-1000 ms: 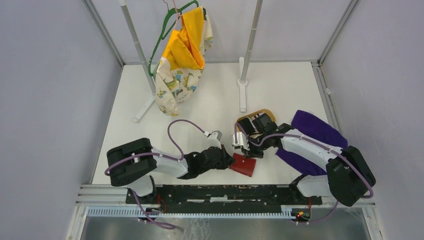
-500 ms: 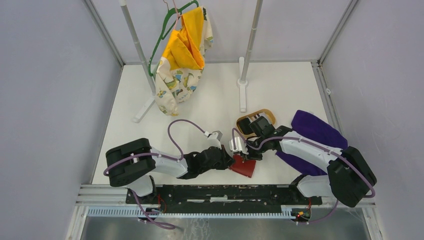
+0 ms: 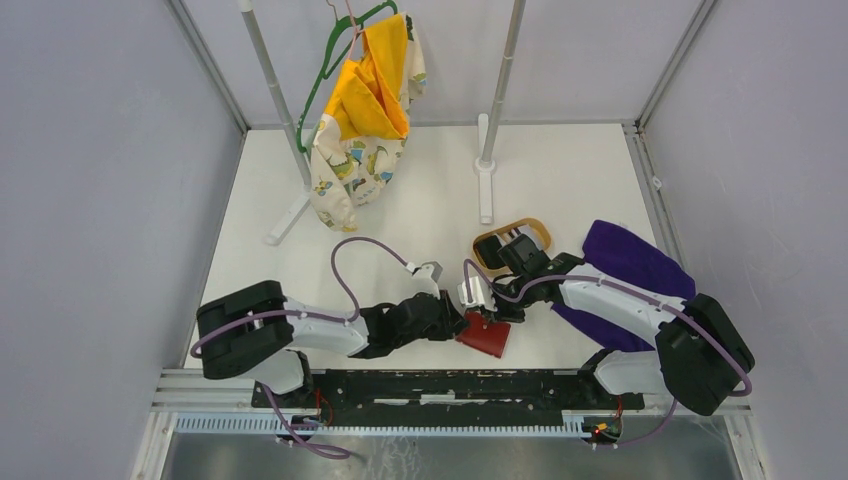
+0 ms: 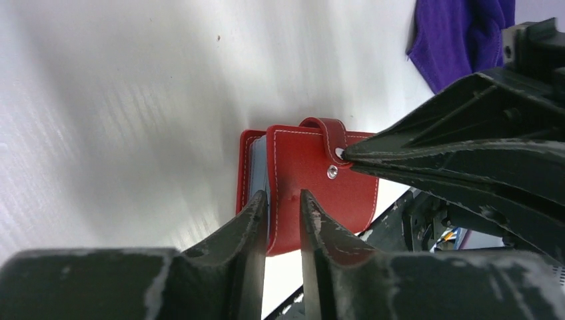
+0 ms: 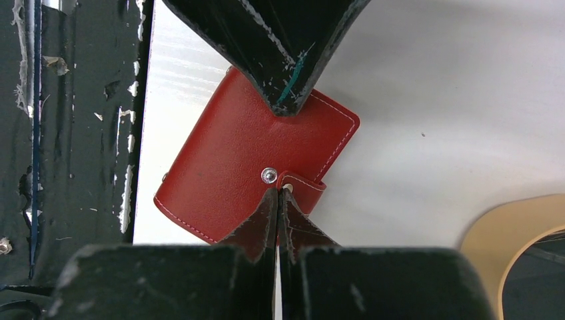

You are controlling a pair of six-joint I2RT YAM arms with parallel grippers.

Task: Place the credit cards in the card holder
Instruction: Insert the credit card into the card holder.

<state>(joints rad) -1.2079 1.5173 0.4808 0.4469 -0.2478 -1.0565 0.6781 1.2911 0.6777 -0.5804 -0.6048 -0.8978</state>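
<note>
The dark-red card holder [image 3: 487, 338] lies folded near the table's front edge, its snap tab [image 5: 303, 190] unsnapped beside the metal stud. A pale blue card edge [image 4: 256, 177] shows between its covers. My left gripper [image 3: 458, 322] is closed to a narrow gap on the holder's top cover edge [image 4: 283, 207]. My right gripper [image 3: 482, 305] is shut, its tips pinching the end of the tab [image 4: 336, 150]. In the right wrist view the holder [image 5: 226, 167] lies between both grippers' tips. No loose cards are in view.
An oval wooden tray [image 3: 535, 227] sits behind the right wrist; its rim also shows in the right wrist view [image 5: 500, 227]. A purple cloth [image 3: 630, 255] lies right. A rack post base [image 3: 485, 190] and a hanger with yellow clothes [image 3: 365, 110] stand behind. The black front rail [image 3: 430, 385] is close.
My right gripper has moved only slightly at the holder's tab. The left arm's rear part has shifted left; its gripper stays at the holder.
</note>
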